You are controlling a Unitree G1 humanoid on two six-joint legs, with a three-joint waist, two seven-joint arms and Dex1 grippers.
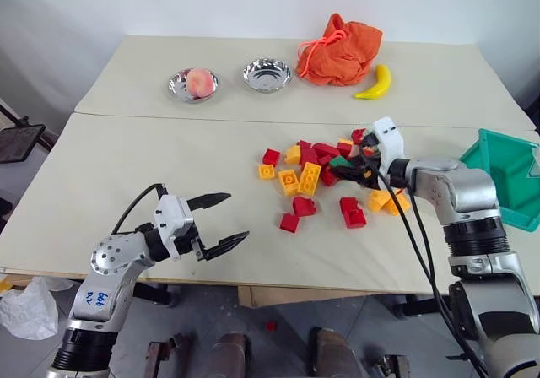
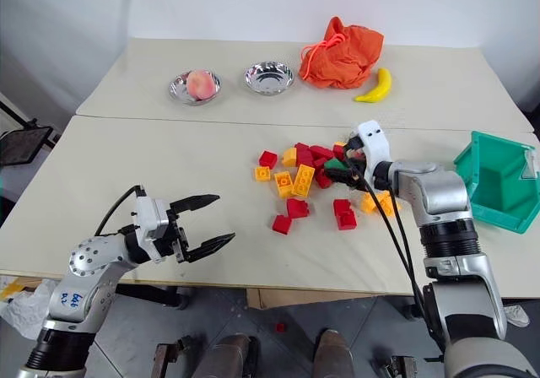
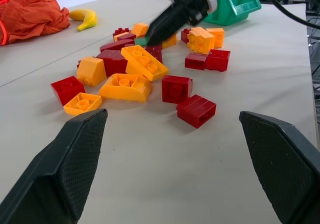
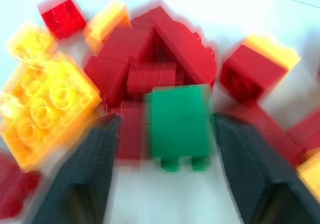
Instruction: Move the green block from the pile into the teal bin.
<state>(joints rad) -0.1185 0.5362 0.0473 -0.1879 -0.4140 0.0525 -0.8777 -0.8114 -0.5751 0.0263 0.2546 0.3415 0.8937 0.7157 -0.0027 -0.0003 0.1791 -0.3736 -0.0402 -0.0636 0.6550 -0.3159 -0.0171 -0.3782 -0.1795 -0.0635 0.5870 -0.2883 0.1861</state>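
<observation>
On the bench (image 1: pixel 126 192) 1 green block (image 4: pixel 179 122) is sitting in the pile (image 1: pixel 316 180) of red and yellow-orange bricks, while 1 teal bin (image 1: pixel 506 175) is standing at the bench's right edge, well apart from it. Farther back, 2 steel bowls (image 1: pixel 267 75) are resting, 1 holding a peach (image 1: pixel 200 82), beside 1 orange cloth bag (image 1: pixel 340 51) and 1 banana (image 1: pixel 375 83). The right hand (image 4: pixel 165 134) is bracketing the green block between its 2 half-spread fingers, though contact is too blurred to tell, and the left hand (image 1: pixel 221 221) is hovering over bare bench with fingers spread wide, holding nothing.
</observation>
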